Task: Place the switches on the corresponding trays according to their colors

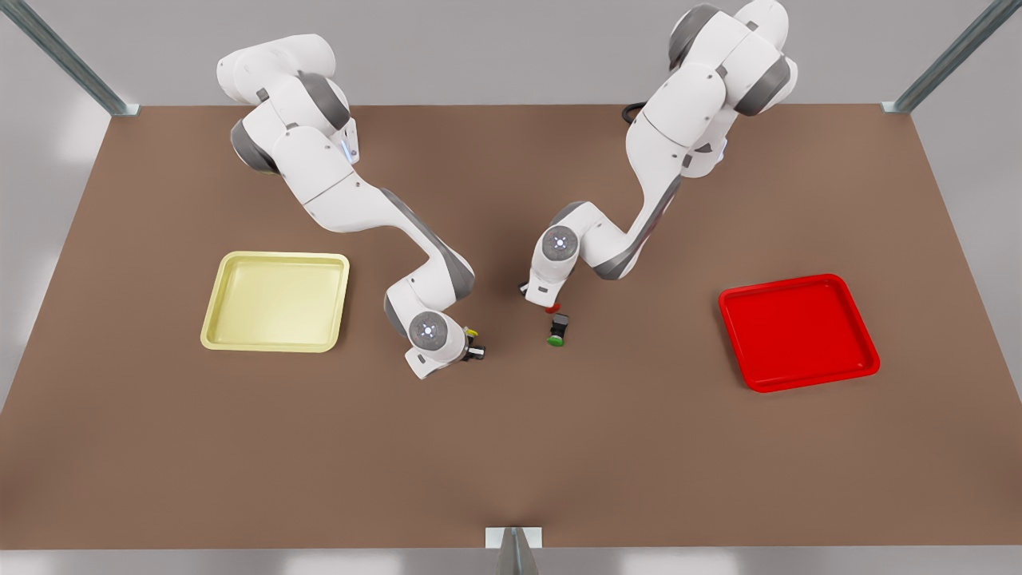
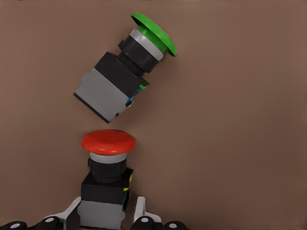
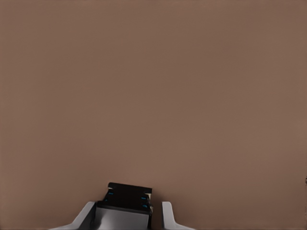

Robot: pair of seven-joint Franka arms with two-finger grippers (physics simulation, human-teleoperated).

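Red switch (image 2: pixel 106 184) sits pinched in the left pincer (image 2: pixel 106 215) near the middle of the front view, just beside the green switch (image 2: pixel 125 76) lying on the worktop (image 1: pixel 511 447). Left of it, the right pincer (image 3: pixel 125 215) pinches the yellow switch (image 1: pixel 471 331). Each likely holds its switch to carry it: the yellow tray (image 1: pixel 275 301) waits at left, the red tray (image 1: pixel 798 331) at right.

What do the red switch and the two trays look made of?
Red switch: smooth matte plastic cap on a dark plastic-looking body with a grey face. Yellow tray and red tray: uniform colour, rounded corners, faint sheen on the rims, probably moulded plastic; being renders, that stays a guess.
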